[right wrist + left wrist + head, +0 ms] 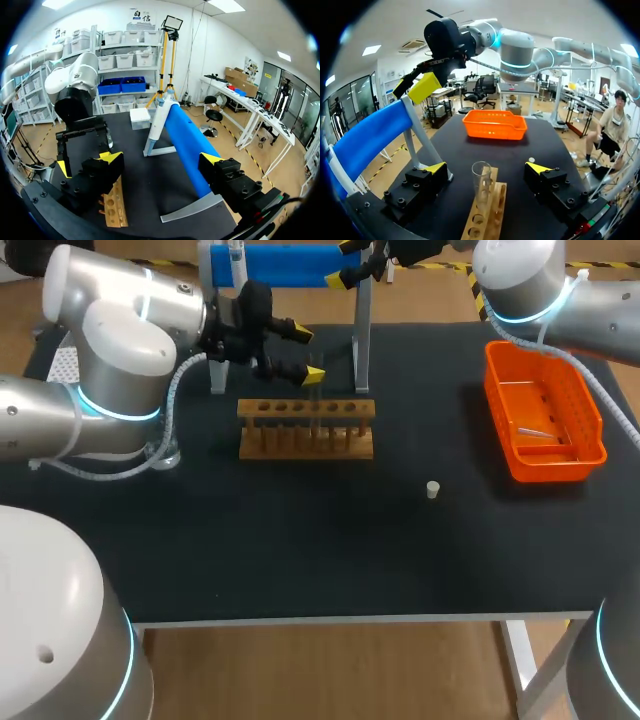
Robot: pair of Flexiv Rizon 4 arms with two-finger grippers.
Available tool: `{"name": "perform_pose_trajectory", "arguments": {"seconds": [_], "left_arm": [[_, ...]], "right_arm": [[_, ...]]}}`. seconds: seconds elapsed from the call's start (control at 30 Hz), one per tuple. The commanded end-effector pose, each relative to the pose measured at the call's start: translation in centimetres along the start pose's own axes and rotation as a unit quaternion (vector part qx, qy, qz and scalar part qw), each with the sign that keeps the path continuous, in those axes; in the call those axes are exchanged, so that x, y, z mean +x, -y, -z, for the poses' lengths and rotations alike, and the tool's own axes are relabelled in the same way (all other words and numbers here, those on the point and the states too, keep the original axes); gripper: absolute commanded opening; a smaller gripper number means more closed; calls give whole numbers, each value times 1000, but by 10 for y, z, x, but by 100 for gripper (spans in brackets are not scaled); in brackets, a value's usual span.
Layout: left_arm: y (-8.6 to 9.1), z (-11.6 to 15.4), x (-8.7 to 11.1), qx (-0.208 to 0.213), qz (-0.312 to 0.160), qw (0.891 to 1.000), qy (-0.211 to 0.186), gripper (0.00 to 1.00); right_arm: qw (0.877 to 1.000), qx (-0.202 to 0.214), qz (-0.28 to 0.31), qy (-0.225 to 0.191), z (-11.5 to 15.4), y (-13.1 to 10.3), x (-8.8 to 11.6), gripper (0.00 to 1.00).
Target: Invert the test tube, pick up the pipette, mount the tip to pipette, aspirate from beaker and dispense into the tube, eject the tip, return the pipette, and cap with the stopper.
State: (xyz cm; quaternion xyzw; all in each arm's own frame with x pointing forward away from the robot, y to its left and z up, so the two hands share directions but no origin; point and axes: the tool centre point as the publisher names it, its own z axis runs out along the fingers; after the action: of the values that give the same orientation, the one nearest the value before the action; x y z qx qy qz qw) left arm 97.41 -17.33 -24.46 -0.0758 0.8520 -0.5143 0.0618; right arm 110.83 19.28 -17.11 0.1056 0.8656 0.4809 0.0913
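A clear test tube (481, 181) stands upright in the wooden rack (306, 427), at a middle hole. My left gripper (486, 169) is open around the tube, one finger on each side, neither touching it. In the head view the left gripper (303, 354) hovers just over the rack's top. A blue roll (182, 134) lies on its stand (362, 340) at the back. My right gripper (161, 160) is open above the blue roll's end without clamping it. The small white stopper (432, 489) sits on the mat.
An orange basket (545, 415) at the right holds a thin pale item. A clear glass vessel (165, 455) sits under my left arm. The table's front edge (350, 620) runs along the near side.
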Motion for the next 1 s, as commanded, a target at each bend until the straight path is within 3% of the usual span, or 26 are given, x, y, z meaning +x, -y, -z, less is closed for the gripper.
{"name": "perform_pose_trajectory", "arguments": {"seconds": [0.03, 0.3, 1.0], "left_arm": [[-7, -14, -4, -4, 0, 1000, 1, 100], [-19, -27, -4, -15, 2, 1000, 3, 100], [-30, -40, -6, -41, 4, 999, 23, 100]], "right_arm": [[1000, 3, 0, -2, 1, -1, -1, 100], [1000, 3, 0, -2, 1, -1, -1, 100], [1000, 3, 0, -2, 1, -1, -1, 100]]}}
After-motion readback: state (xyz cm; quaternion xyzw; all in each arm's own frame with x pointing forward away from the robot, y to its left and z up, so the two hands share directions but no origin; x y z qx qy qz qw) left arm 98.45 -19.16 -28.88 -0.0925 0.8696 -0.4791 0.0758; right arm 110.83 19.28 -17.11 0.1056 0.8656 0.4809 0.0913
